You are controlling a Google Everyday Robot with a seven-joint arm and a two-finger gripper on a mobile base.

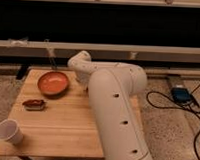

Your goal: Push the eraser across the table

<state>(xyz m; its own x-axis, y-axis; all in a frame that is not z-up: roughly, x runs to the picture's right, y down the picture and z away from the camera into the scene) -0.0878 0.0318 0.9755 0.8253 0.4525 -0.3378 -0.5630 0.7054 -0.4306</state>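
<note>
The table [61,123] is a light wooden top with plank strips. My white arm [115,105] reaches over its right side, with the wrist bent down just right of an orange bowl [53,83]. The gripper [84,83] hangs low over the back middle of the table and is mostly covered by the forearm. The eraser is hidden; no black bar shows anywhere on the tabletop.
A brown-red small block [34,104] lies left of centre. A white paper cup [8,131] stands at the front left corner. A dark wall with rails runs behind the table. Cables and a blue box [180,93] lie on the floor to the right.
</note>
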